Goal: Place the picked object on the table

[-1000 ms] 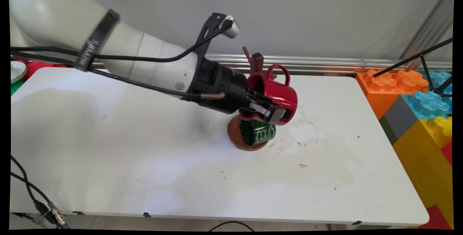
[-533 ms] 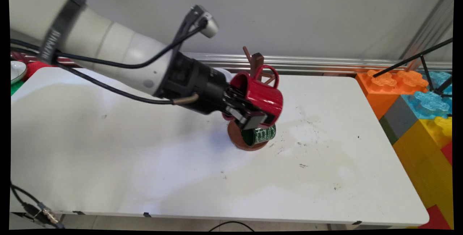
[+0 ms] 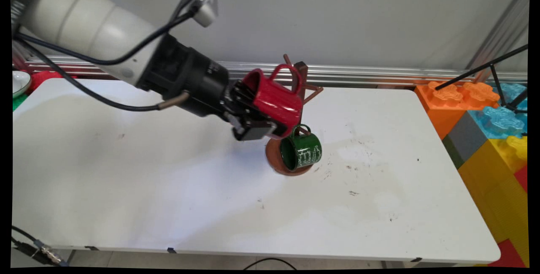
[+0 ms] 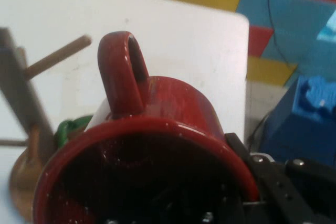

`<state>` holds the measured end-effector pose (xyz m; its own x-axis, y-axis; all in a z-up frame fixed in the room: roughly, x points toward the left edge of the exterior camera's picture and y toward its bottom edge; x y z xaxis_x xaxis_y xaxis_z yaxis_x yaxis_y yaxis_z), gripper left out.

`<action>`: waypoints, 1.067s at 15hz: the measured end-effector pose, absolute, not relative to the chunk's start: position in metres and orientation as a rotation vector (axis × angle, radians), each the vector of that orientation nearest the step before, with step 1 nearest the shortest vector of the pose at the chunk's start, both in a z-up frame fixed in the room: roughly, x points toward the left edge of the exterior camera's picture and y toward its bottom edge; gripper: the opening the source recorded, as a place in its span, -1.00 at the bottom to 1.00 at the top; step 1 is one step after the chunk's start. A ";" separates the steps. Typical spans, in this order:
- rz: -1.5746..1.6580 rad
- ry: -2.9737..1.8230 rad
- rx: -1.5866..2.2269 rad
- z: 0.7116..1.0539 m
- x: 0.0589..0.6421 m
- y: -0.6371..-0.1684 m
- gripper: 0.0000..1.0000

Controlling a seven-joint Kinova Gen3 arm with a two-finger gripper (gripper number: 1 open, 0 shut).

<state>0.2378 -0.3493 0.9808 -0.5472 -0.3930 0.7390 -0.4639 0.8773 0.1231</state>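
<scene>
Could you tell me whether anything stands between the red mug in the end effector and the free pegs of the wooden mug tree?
Nothing visible does. The red mug, clamped in the end effector, hangs just left of the wooden mug tree; the green mug hangs lower, beneath it.

A white rounded arm (image 3: 80,29) ends in a black wrist and black tool (image 3: 257,118), trailing black cables (image 3: 105,101).
</scene>
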 end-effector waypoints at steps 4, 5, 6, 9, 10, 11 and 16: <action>0.152 -2.328 0.565 0.989 0.263 -0.359 -1.00; 0.165 -2.356 0.556 0.990 0.269 -0.363 -1.00; 0.173 -2.377 0.549 0.990 0.273 -0.366 -1.00; 0.212 -2.498 0.522 0.985 0.292 -0.385 -1.00; 0.219 -2.526 0.515 0.983 0.295 -0.390 -1.00; 0.228 -2.553 0.510 0.981 0.298 -0.395 -1.00; 0.257 -2.707 0.488 0.959 0.309 -0.428 -1.00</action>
